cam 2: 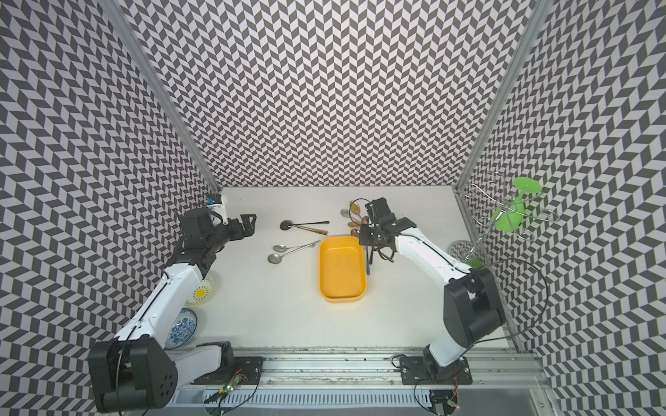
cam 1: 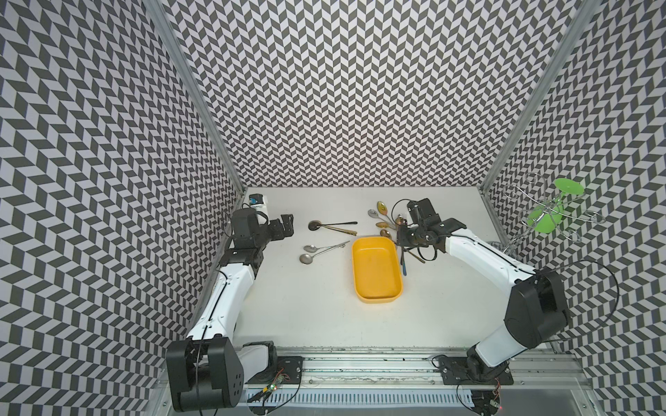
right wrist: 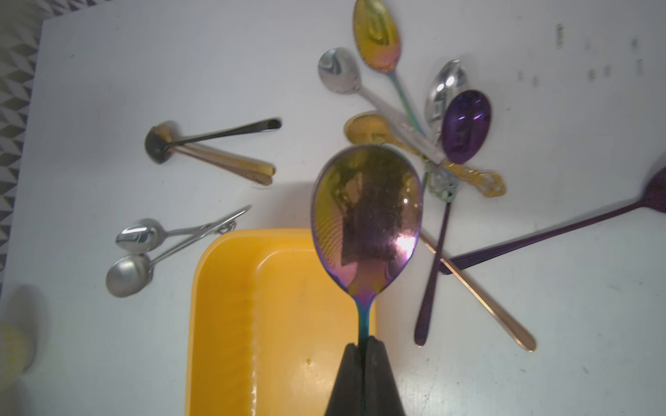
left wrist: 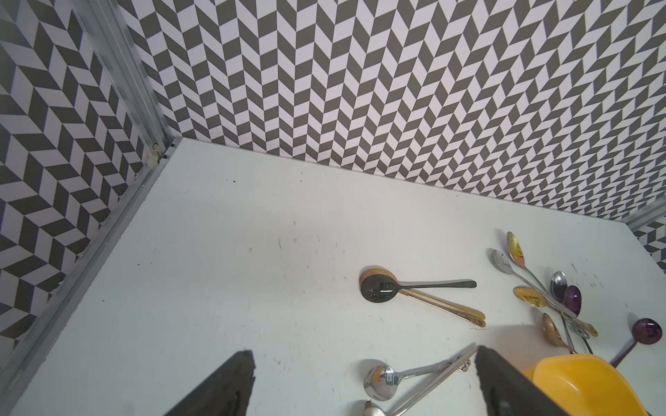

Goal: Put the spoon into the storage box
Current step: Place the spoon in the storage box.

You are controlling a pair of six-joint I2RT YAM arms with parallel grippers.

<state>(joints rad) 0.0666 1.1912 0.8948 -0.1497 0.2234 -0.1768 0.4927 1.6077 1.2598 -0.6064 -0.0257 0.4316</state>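
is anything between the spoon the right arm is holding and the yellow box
Nothing visible. The right end effector grips the iridescent spoon at the rim of the yellow storage box, which is empty.

an iridescent spoon (right wrist: 365,216) is being pinched at its neck by the closed right gripper (right wrist: 364,348). its bowl is being shown overlapping a corner of the yellow storage box (right wrist: 223,306), with loose spoons (right wrist: 465,126) lying scattered nearby.
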